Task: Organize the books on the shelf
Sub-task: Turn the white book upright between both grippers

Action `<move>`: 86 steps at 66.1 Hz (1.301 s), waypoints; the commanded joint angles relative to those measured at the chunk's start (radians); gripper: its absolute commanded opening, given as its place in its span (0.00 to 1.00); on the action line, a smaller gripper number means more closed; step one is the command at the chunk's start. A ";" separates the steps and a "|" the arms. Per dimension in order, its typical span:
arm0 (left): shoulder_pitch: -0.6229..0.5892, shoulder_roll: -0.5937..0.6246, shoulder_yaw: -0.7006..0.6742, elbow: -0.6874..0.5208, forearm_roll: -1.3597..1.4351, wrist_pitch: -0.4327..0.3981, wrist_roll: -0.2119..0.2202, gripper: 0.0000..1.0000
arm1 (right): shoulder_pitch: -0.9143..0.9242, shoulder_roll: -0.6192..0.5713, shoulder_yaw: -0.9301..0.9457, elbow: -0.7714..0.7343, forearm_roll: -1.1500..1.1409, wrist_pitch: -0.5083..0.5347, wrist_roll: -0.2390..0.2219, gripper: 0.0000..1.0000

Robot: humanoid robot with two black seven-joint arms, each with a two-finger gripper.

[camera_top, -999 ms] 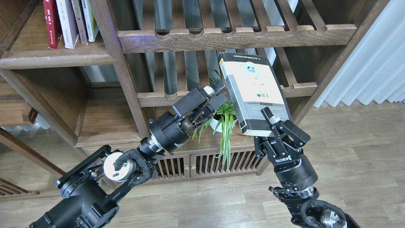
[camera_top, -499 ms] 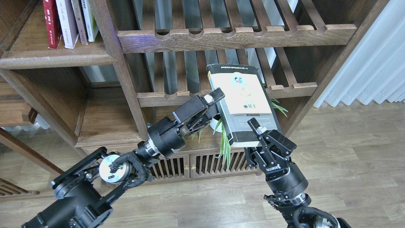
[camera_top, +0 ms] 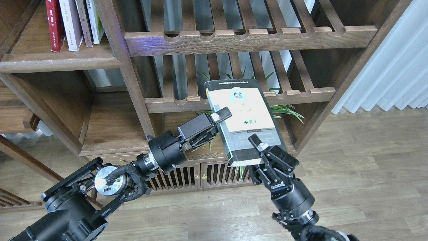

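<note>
My right gripper (camera_top: 258,148) is shut on the bottom edge of the thick black book with an off-white cover panel (camera_top: 242,115) and holds it tilted in front of the lower slatted rack. My left gripper (camera_top: 219,117) is at the book's left spine edge. One finger (camera_top: 223,114) lies over the cover and the other is hidden behind the book, so the jaws look open around the edge. The red paperback (camera_top: 53,23) and the pale lavender-white paperback (camera_top: 71,23) stand upright on the dark-brown shelf plank (camera_top: 60,62) at the upper left.
Two thin books with a brownish spine (camera_top: 83,21) and a white-green spine (camera_top: 95,20) stand right of the lavender one. Slatted racks (camera_top: 250,35) fill the middle. A green plant (camera_top: 284,108) sits behind the held book. A low cabinet (camera_top: 207,174) is below, a curtain (camera_top: 394,67) at the right.
My right gripper has carried the black book down and to the left. My left gripper has lowered and its finger now overlaps the book's left edge. The plant is uncovered on the right.
</note>
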 commanded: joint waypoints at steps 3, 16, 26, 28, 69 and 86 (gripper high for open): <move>0.020 0.000 0.001 0.000 -0.001 -0.002 0.000 0.71 | -0.004 0.002 -0.001 0.000 -0.014 0.000 0.000 0.13; 0.044 0.000 0.000 0.000 0.001 -0.011 0.000 0.38 | -0.010 0.003 -0.002 0.000 -0.015 0.000 0.000 0.13; 0.047 -0.005 0.003 0.000 -0.001 -0.042 0.000 0.21 | -0.012 0.009 -0.010 0.000 -0.017 0.000 0.000 0.13; 0.050 -0.006 0.006 0.000 0.001 -0.057 0.000 0.18 | -0.012 0.009 -0.012 0.000 -0.017 0.000 0.000 0.13; 0.115 0.017 0.011 0.000 0.012 -0.063 -0.008 0.05 | -0.012 0.040 0.004 -0.025 -0.024 0.000 0.000 0.69; 0.115 0.031 0.001 0.000 0.013 -0.063 -0.008 0.05 | -0.012 0.044 0.067 -0.026 -0.021 0.000 0.000 0.85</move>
